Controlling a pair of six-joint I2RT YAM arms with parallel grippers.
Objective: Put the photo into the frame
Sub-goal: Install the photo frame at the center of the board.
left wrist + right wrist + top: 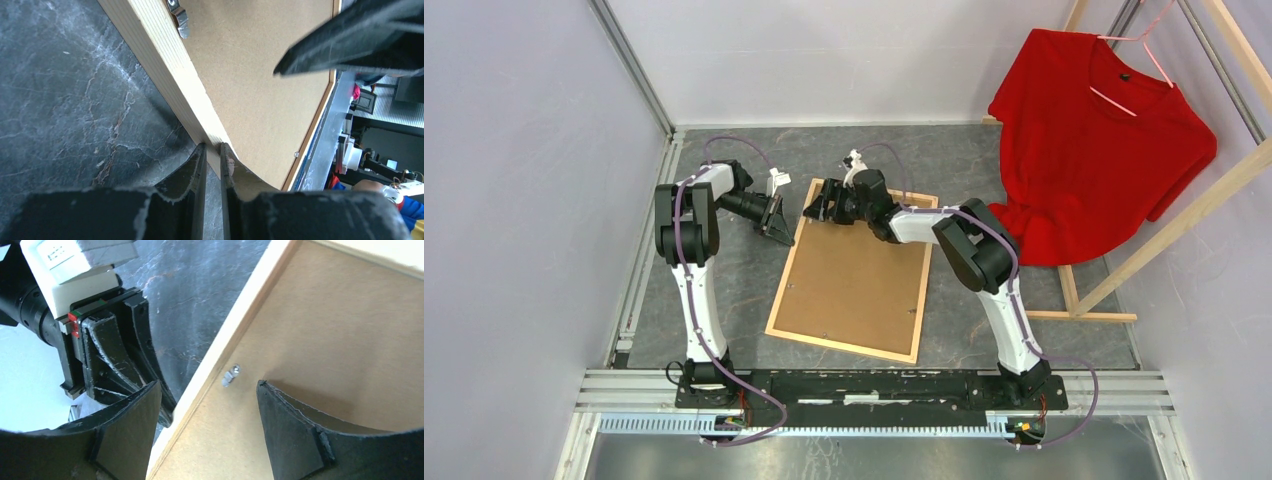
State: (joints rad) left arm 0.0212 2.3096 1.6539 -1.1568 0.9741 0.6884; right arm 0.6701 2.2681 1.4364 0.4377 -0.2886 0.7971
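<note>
Two claws meet at the far-left corner of the light wooden rectangular picture frame [849, 275], which lies fibreboard back up on the dark grey marbled table [724, 265]. The left claw [212, 152] seems clenched on its rail; the right claw [207, 387] hangs released above a metal clip [230, 375]. Stiff, probably light: grip its rails. No photo shows.

The right hand [207, 386] hangs spread wide over a metal clip [230, 375] on the frame [340, 330].
</note>
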